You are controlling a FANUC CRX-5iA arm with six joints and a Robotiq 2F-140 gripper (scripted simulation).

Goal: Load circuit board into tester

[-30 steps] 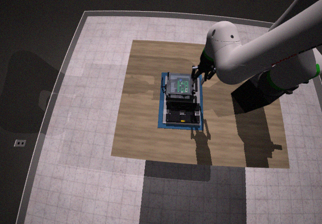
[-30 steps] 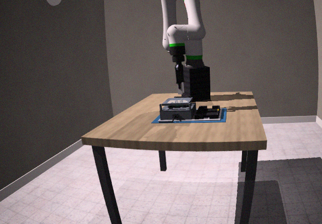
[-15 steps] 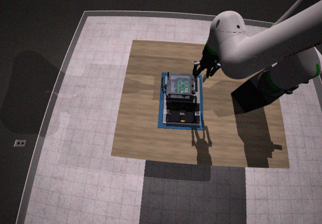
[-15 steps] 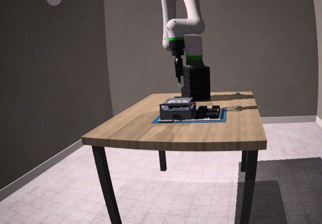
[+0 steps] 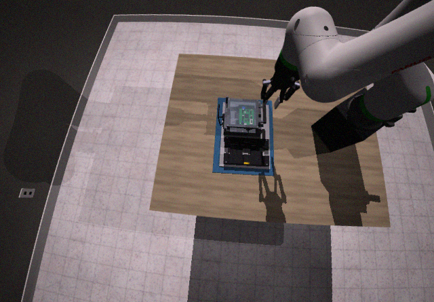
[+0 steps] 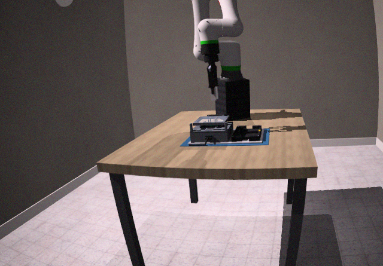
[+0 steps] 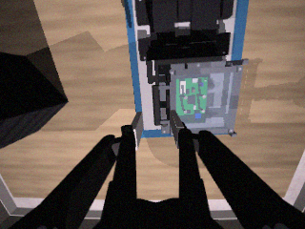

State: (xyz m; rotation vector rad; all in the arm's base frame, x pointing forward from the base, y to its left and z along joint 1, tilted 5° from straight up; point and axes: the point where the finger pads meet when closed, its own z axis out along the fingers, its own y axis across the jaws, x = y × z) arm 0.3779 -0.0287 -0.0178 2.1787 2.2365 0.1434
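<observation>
Well, from the table's front edge (image 6: 207,173), the tester (image 5: 243,129) (image 6: 207,137) (image 7: 164,91) comes first, the circuit board (image 5: 246,116) (image 7: 192,96) inside beneath its clear lid (image 5: 241,104) (image 6: 204,121) (image 7: 226,72), perhaps not quite latched. The tray (image 5: 246,157) (image 6: 247,138) (image 7: 205,19) sits at three o'clock. Toward twelve, the claw (image 5: 270,104) (image 6: 213,96) (image 7: 156,118) hangs partly open, gripping nothing, before a black block (image 5: 331,134) (image 6: 237,99) (image 7: 29,100).

the white arm (image 5: 364,43) (image 6: 230,12) was bent at its elbow above the table, its black gripper (image 5: 272,103) (image 6: 213,95) (image 7: 156,118) pointing downward, raised clear of the surface, its two fingers partly open, apart and holding nothing.
</observation>
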